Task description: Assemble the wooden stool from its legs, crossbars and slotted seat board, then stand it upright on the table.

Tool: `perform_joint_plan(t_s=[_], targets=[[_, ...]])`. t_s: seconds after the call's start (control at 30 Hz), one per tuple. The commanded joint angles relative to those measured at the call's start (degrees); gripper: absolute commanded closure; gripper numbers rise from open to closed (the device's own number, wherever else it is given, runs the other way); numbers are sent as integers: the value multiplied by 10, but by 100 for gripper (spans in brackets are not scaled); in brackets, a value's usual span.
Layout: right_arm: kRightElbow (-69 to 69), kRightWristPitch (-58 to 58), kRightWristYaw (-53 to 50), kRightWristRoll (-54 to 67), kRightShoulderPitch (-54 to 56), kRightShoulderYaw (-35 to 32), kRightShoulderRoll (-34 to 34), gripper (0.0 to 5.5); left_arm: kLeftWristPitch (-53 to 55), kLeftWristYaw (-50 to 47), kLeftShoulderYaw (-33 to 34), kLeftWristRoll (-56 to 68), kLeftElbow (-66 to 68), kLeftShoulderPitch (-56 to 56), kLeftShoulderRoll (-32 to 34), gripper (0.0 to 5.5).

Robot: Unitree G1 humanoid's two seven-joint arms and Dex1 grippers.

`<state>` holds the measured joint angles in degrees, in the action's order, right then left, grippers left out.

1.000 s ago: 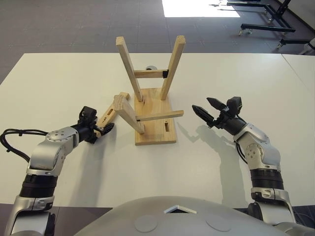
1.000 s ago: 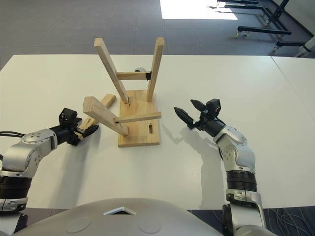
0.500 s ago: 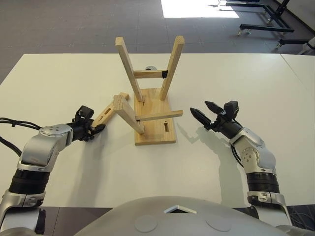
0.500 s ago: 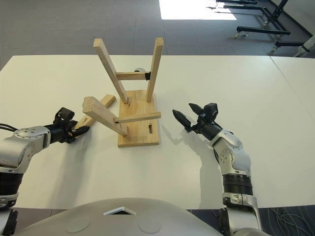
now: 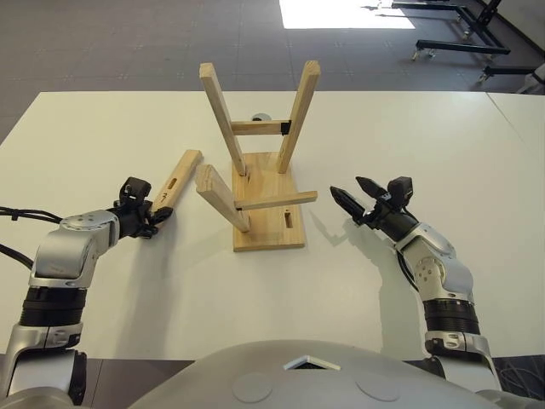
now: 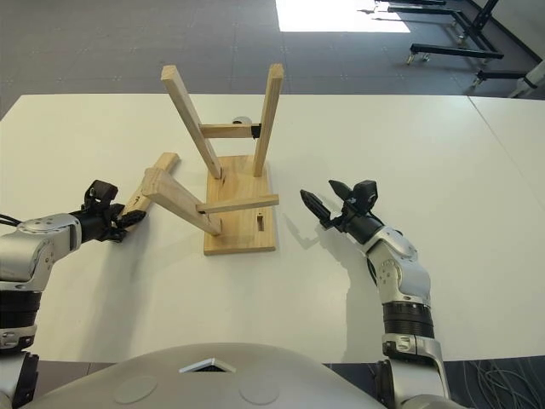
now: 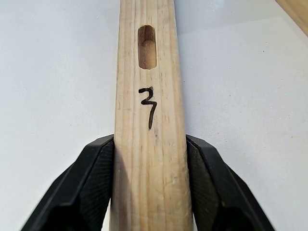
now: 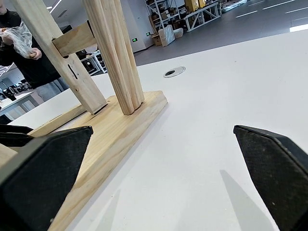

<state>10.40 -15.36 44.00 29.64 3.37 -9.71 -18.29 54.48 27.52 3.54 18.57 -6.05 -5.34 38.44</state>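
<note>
— Start nearest. What is the left gripper (image 5: 155, 216) doing?

— It is low on the table (image 5: 426, 136), to the left of the seat board, and closed on the near end of the loose leg (image 5: 174, 177). In the left wrist view its two black fingers (image 7: 96, 178) press against the leg's opposite sides, with no gap showing.

— And the leg itself?

— It lies flat on the table, running away from the gripper at a slant towards the board. A slot (image 7: 147, 46) faces up, with a hand-drawn mark just below it.

— The right gripper (image 5: 347, 187)?

— It is spread wide and holds nothing. It hangs above the table to the right of the board, with its tips pointing towards it but apart from it.

— Where is the stool?

— Partly built, near the table's middle. The seat board (image 5: 268, 232) lies flat, with legs rising from it. At its near left stands a tilted leg (image 5: 221, 198), leaning out to the left. The near crossbar (image 5: 277, 201) runs from it to the right, and its far end is free.

— And farther back?

— The two far legs (image 5: 223, 119) stand in the board and splay apart as they rise. The far crossbar (image 5: 258, 128) joins them. Behind them a round grommet (image 5: 260, 118) sits in the tabletop.
</note>
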Motion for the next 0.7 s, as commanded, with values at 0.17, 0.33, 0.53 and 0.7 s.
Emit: perform_joint_plan(t_s=[0.17, 0.33, 0.53, 0.7], targets=[[28, 11, 8, -8, 34, -12, -17, 10, 4, -4, 105, 31, -3, -109, 22, 343], [59, -1, 8, 13, 83, -54, -47, 10, 10, 38, 199, 101, 7, -210, 67, 343], [146, -126, 34, 87, 283, -119, -152, 10, 5, 154, 255, 227, 12, -314, 120, 343], [164, -256, 49, 151, 469, -112, -159, 10, 9, 200, 221, 301, 49, -401, 78, 343]])
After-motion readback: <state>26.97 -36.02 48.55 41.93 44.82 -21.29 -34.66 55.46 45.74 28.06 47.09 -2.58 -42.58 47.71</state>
